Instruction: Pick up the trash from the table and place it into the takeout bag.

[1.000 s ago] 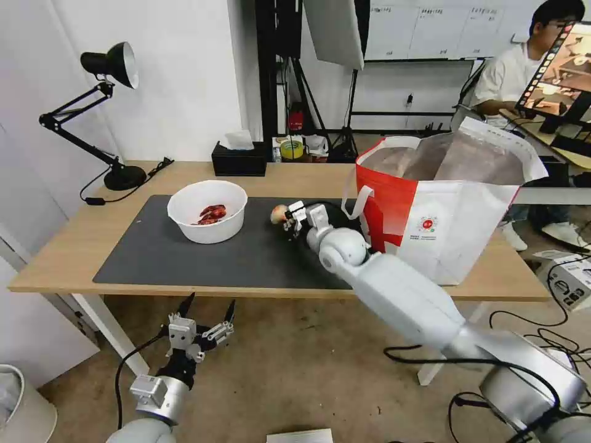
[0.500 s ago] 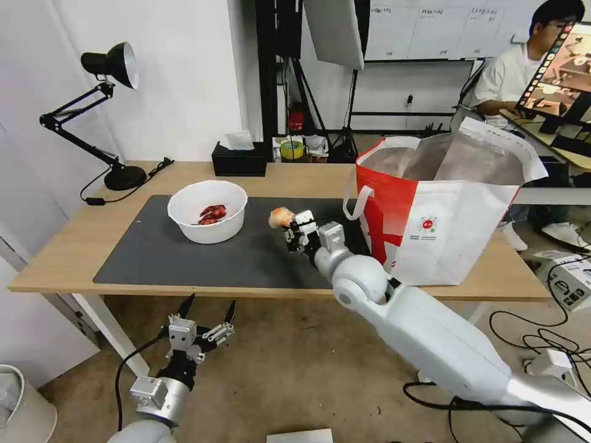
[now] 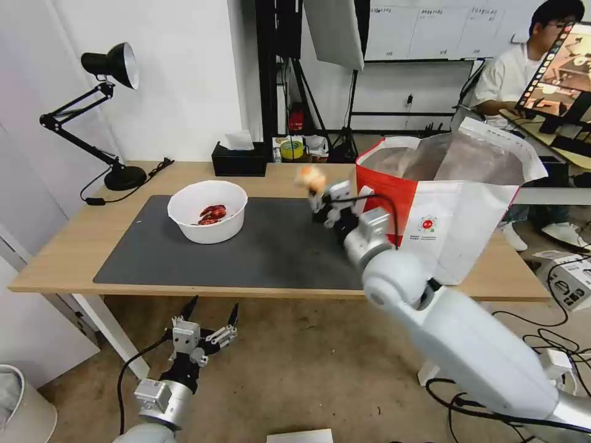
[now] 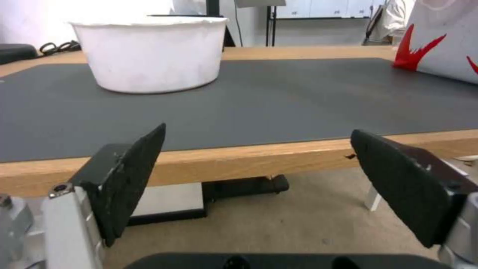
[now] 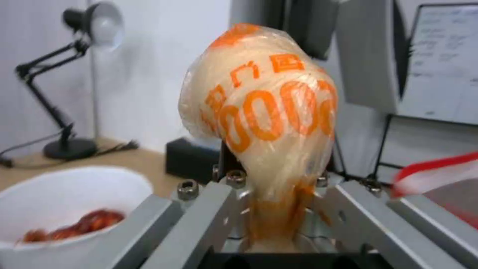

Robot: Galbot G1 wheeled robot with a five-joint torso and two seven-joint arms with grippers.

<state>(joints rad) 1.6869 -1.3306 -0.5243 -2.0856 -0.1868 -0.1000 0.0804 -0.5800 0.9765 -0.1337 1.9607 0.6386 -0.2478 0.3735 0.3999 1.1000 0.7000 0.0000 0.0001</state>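
Observation:
My right gripper [image 3: 319,192] is shut on the clear-wrapped beige lump [image 3: 309,177], a piece of the trash with orange print [image 5: 264,112], held in the air above the mat just left of the takeout bag [image 3: 443,203]. The bag is red and white with a silver lining and stands open at the right end of the table [image 3: 74,246]. A white bowl [image 3: 208,210] with red scraps sits on the dark grey mat [image 3: 258,252]; it also shows as the white bowl [image 4: 149,52]. My left gripper [image 3: 205,320] hangs open below the table's front edge, fingers [image 4: 132,175] wide apart.
A black desk lamp [image 3: 111,111] stands at the table's back left. A black tissue box [image 3: 239,159] sits at the back edge. Cables lie on the floor at the right. A person sits at a desk behind the bag.
My right gripper has lifted the wrapped lump off the mat and carried it up and to the right, toward the bag's rim. The left arm stays still.

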